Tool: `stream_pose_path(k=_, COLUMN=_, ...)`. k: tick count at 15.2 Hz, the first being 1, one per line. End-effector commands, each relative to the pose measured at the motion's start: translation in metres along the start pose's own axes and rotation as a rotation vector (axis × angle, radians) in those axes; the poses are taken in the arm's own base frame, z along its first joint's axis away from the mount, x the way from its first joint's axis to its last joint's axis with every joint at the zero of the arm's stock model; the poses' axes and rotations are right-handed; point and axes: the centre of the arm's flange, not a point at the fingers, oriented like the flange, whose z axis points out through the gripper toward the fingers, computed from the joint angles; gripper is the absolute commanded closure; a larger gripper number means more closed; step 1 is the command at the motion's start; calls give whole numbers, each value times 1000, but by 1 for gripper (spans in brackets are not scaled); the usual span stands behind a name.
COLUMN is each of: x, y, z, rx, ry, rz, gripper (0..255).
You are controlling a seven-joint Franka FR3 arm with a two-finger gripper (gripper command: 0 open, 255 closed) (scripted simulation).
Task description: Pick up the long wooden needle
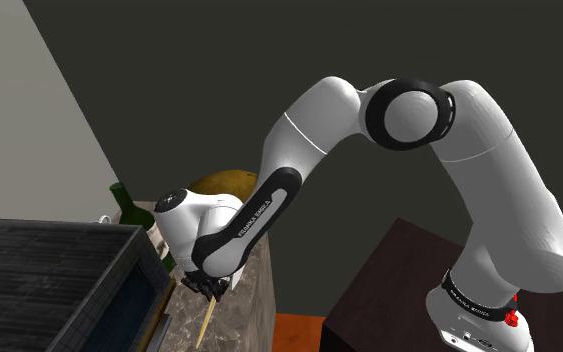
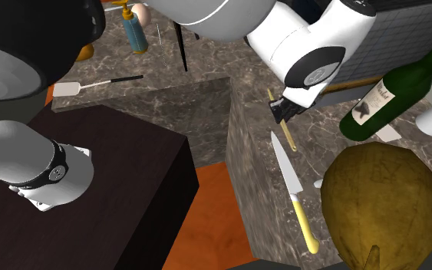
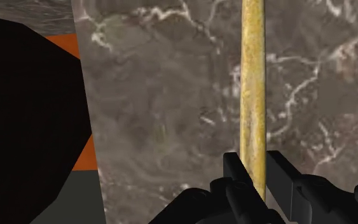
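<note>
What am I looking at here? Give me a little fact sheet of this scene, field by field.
machine: white arm with black jaws
needle: long, yellowish wood, sticking out past the jaws
jaws: closed on the needle, one finger on each side
surface: dark veined stone counter
nearby: knife with a pale yellow handle, green wine bottle, round brown object
lifted yet: cannot tell

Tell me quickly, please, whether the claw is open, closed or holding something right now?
Claw: closed, with its two fingers clasping the long yellowish needle between them.
</note>
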Motion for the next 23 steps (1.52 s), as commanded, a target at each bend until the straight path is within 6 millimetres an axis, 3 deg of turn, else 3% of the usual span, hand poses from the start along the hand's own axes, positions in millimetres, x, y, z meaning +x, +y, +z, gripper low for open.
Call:
stream_pose_path(k=1, x=0, y=1, z=5, rx=-11, ry=0, rz=0, gripper=255)
stream_pose_path(k=6, x=0, y=2, z=6, rx=-11, ry=0, rz=0, gripper=255)
stream_pose_path(k=21, x=-2, y=8, z=-73, rx=-11, ry=0, rz=0, gripper=255)
stream_pose_path(k=23, x=-2, y=8, z=-74, rx=-11, ry=0, rz=0, gripper=255)
